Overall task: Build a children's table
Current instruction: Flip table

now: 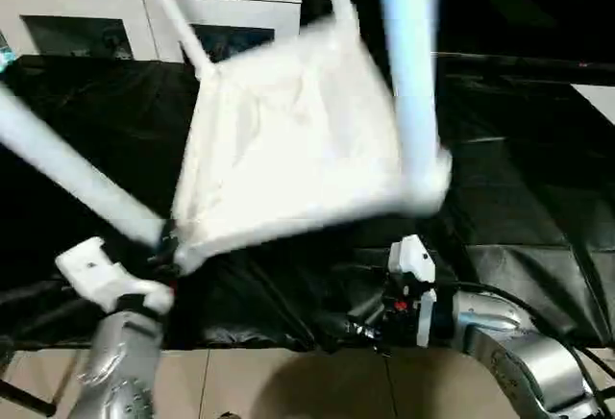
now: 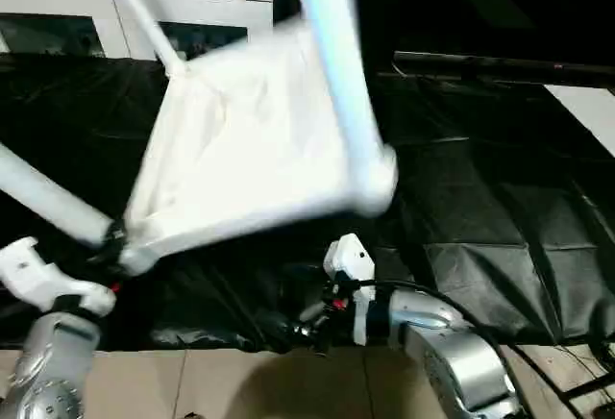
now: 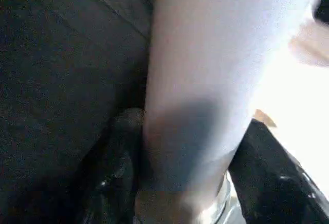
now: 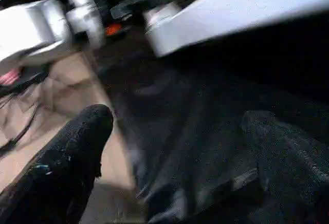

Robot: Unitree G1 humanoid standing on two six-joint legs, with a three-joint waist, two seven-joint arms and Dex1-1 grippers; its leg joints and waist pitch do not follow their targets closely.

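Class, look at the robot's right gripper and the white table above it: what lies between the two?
Nothing solid: between the open right gripper and the children's table, the right wrist view shows bare black sheeting.

Smooth white plastic table (image 1: 288, 150) over glossy black sheeting (image 1: 538, 217).

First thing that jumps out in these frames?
The white table, upside down and tilted over the black sheet, all four legs fitted and sticking up and outward. The left gripper is clamped on the near-left leg by its corner socket. The right gripper hangs open below the table's near edge, holding nothing.
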